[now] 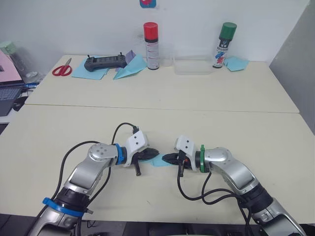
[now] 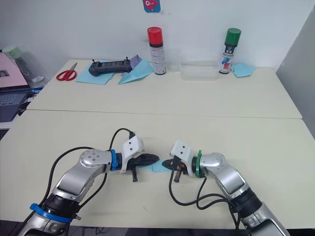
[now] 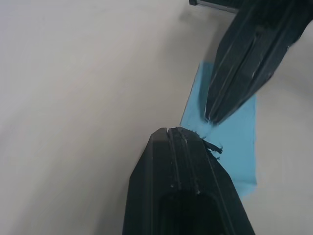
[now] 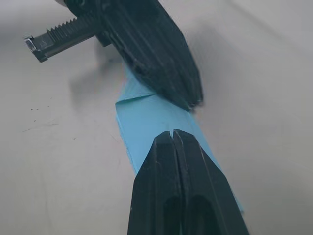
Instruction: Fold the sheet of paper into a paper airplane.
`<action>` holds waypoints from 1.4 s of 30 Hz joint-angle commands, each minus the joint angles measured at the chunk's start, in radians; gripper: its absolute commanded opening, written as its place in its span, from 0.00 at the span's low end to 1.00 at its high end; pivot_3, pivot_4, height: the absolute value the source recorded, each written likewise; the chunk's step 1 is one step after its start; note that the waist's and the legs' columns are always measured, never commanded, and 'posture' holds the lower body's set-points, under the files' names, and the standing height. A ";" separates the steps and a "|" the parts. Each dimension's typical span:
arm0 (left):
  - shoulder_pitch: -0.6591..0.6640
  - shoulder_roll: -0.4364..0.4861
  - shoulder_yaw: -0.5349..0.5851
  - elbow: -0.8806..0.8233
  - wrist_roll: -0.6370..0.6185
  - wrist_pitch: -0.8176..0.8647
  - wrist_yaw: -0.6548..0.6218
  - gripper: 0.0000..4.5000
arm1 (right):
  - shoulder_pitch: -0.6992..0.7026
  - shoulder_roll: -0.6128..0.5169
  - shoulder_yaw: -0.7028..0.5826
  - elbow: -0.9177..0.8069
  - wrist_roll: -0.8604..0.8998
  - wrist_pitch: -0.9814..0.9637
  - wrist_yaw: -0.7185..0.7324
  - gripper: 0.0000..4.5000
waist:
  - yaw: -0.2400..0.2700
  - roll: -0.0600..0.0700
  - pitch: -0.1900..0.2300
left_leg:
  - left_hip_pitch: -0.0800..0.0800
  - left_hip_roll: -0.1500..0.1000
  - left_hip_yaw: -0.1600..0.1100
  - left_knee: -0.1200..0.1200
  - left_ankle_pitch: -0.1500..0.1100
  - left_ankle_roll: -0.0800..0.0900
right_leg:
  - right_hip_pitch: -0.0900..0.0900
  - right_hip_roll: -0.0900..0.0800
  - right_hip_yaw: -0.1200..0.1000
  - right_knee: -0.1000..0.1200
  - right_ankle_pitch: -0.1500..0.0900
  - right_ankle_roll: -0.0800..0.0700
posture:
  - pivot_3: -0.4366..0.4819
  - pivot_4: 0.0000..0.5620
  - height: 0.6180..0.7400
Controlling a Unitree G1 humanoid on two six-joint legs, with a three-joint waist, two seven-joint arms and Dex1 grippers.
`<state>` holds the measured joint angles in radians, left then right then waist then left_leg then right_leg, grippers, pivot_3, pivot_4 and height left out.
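The sheet of paper is a small light blue piece lying flat on the near table between my two grippers. In the right wrist view the paper shows a folded flap at one end. My left gripper comes in from the left, shut, its tip touching the paper's far edge. From the right, my right gripper is shut too, its tip resting on the paper. The two tips nearly meet over it. No paper shows between the fingers of either one. The paper airplane shape is not formed.
On the far table stand a red-capped spray can, a green-capped can and a clear box. Red scissors, a black controller, a light blue dart and blue scraps lie there.
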<state>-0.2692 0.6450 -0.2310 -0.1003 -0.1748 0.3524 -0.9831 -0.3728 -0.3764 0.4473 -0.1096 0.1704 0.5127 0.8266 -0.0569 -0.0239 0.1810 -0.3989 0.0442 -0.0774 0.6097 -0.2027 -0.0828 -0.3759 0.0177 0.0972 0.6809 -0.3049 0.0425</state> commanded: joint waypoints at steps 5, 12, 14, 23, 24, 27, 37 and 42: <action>0.136 0.121 0.075 0.078 0.049 -0.044 0.034 0.00 | 0.018 -0.007 -0.006 0.026 -0.020 0.023 -0.014 0.01 | -0.007 0.001 -0.001 | 0.002 0.001 0.000 -0.001 0.000 0.000 | 0.001 0.000 0.000 0.000 0.000 -0.001 | 0.48 0.27 1.00; 0.164 0.133 0.142 0.053 0.022 -0.040 0.058 0.00 | 0.012 -0.003 -0.011 0.039 -0.015 0.014 -0.006 0.01 | -0.009 0.003 -0.004 | 0.004 0.001 0.001 -0.001 0.000 0.000 | 0.002 0.000 0.001 0.001 -0.001 -0.002 | 0.48 0.27 1.00; 0.159 0.132 0.176 0.036 -0.002 -0.036 0.062 0.00 | 0.010 0.006 -0.032 0.029 0.009 -0.003 0.003 0.01 | -0.009 0.003 -0.004 | 0.004 0.001 0.001 -0.001 0.000 0.000 | 0.002 0.000 0.001 0.001 -0.001 -0.002 | 0.48 0.27 1.00; 0.121 0.210 0.364 -0.058 -0.152 0.010 0.017 0.06 | -0.018 -0.005 -0.272 -0.183 0.288 0.175 0.048 0.09 | -0.006 0.002 0.002 | -0.006 0.002 0.001 -0.001 0.000 0.000 | -0.008 0.001 0.000 0.001 -0.001 -0.002 | 0.48 0.27 1.00; 0.119 0.209 0.384 -0.090 -0.185 0.026 0.006 0.12 | -0.017 -0.027 -0.283 -0.213 0.310 0.184 0.068 0.14 | -0.003 0.002 0.002 | -0.009 0.001 0.001 -0.001 0.000 0.000 | -0.011 0.000 0.000 0.001 -0.001 -0.002 | 0.48 0.27 1.00; 0.143 0.222 0.428 -0.224 -0.272 0.077 -0.022 0.30 | 0.009 -0.132 -0.292 -0.299 0.326 0.142 0.153 0.37 | 0.006 0.001 0.002 | -0.016 0.001 -0.001 0.000 0.000 0.000 | -0.014 -0.001 -0.002 0.000 0.000 -0.002 | 0.48 0.27 1.00; 0.406 0.274 0.540 -0.497 -0.353 0.061 -0.116 0.99 | 0.164 -0.332 -0.268 -0.372 0.264 -0.051 0.293 1.00 | -0.001 0.001 0.003 | -0.013 0.002 0.000 -0.001 -0.001 0.000 | -0.013 0.000 -0.002 0.000 -0.002 -0.002 | 0.48 0.27 1.00; 0.654 0.144 0.579 -0.651 -0.319 -0.038 -0.041 1.00 | 0.214 -0.269 -0.161 -0.290 0.076 -0.249 0.201 0.70 | -0.002 0.000 0.003 | -0.011 0.001 0.004 0.000 -0.001 0.000 | -0.013 -0.002 0.002 0.000 -0.002 -0.002 | 0.48 0.27 1.00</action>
<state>0.3778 0.7978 0.3139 -0.6991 -0.4908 0.3384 -1.0562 -0.1550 -0.6550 0.2744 -0.3881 0.2887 0.3325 1.0547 -0.0590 -0.0239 0.1843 -0.4097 0.0454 -0.0734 0.6098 -0.2033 -0.0827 -0.3887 0.0162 0.0989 0.6813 -0.3065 0.0409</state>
